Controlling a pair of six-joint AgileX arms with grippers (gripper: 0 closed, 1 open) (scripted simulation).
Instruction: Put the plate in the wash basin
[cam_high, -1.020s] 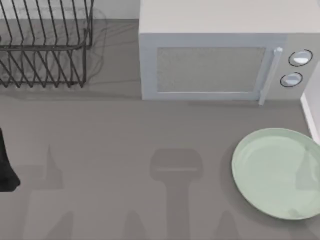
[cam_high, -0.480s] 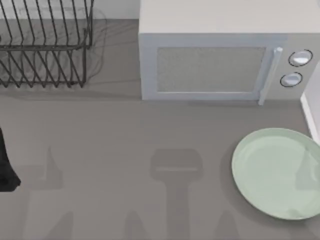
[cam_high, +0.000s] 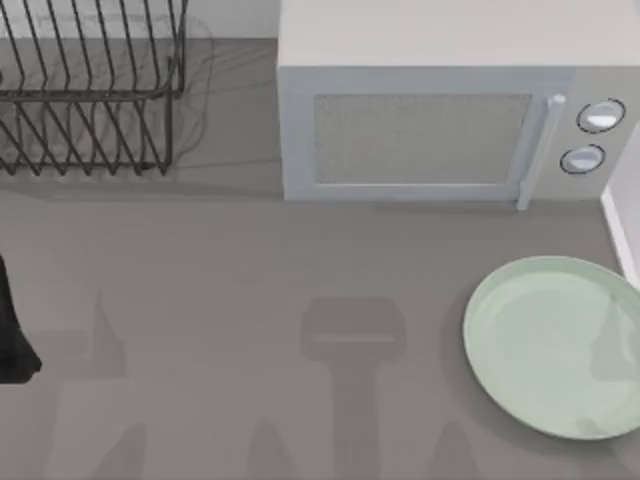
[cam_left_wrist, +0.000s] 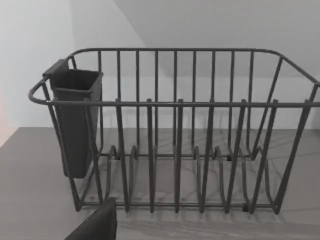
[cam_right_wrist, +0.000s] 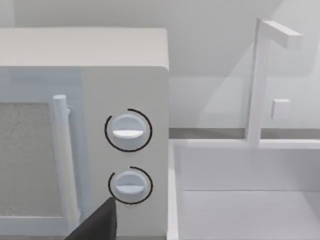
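Two arms are at the table, and little of either shows. A dark part of the left arm (cam_high: 12, 330) sits at the table's left edge, around nine o'clock in the top view. A dark finger tip (cam_left_wrist: 97, 225) of the left gripper juts into the left wrist view, which faces the wire dish rack (cam_left_wrist: 175, 130); whether that gripper is released or clenched cannot be told. A like dark tip (cam_right_wrist: 97, 222) of the right gripper shows in the right wrist view, and its state cannot be told either. The plate (cam_high: 555, 345) lies flat on the grey table (cam_high: 250, 260) at about four o'clock, untouched, its right side reaching the frame edge. Behind it, toward twelve to one o'clock, stands the microwave (cam_high: 430, 120), door shut, with two knobs (cam_right_wrist: 128, 131). Just beside the microwave is the white wash basin (cam_right_wrist: 245, 200) with its tap (cam_right_wrist: 260, 75). The dish rack carries a dark cutlery cup (cam_left_wrist: 75, 120) at one end and stands at eleven o'clock.
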